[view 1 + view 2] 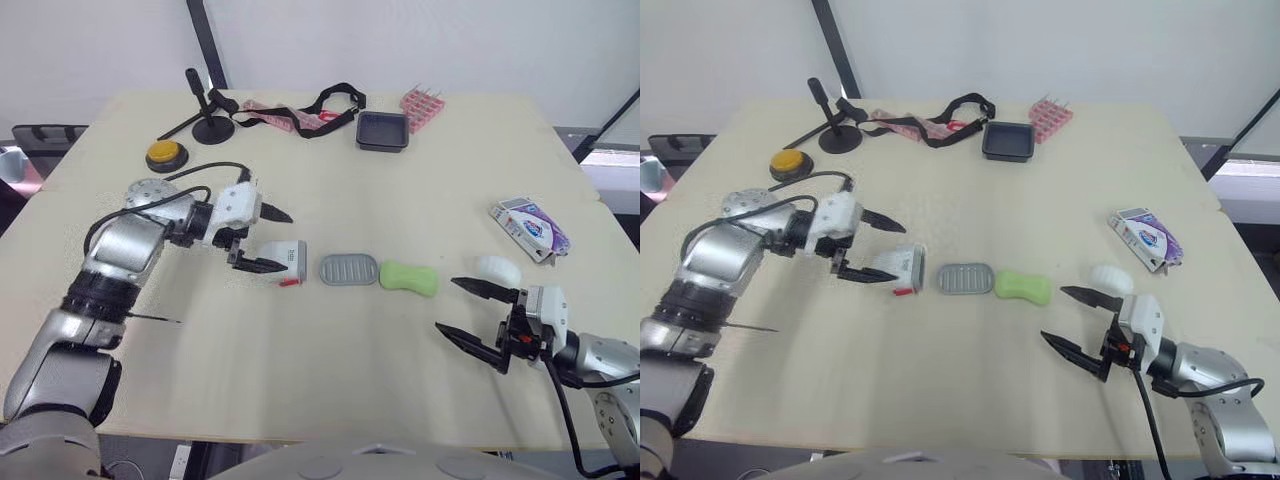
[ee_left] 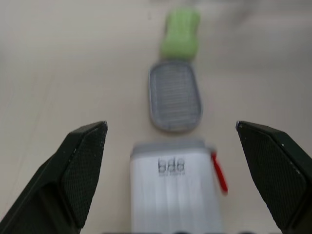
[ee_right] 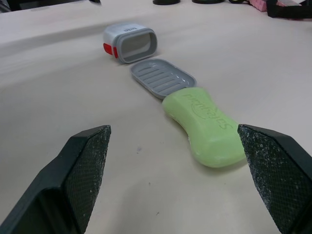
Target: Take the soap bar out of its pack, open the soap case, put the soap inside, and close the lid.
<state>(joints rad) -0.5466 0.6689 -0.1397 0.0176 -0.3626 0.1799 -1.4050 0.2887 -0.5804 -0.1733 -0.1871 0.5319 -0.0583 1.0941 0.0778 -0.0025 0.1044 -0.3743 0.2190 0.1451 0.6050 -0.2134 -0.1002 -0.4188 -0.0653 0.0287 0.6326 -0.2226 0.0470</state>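
The green soap bar [image 1: 409, 277] lies bare on the table, out of its purple-and-white pack [image 1: 530, 227], which rests at the right. Touching the soap's left end is a grey ribbed tray [image 1: 349, 269]. Left of that, the white soap case [image 1: 283, 261] with a red latch lies on its side, its open mouth toward the tray. My left gripper [image 1: 287, 241] is open, one finger on each side of the case [image 2: 170, 185]. My right gripper [image 1: 446, 305] hangs open near the front right, pointing at the soap [image 3: 207, 126] from a short distance with nothing held.
A white oval object [image 1: 497, 269] lies just behind my right gripper. At the back stand a black square dish [image 1: 383, 130], a pink rack [image 1: 422, 107], a black strap [image 1: 320, 105], a small black stand [image 1: 210, 120] and a yellow button [image 1: 165, 154].
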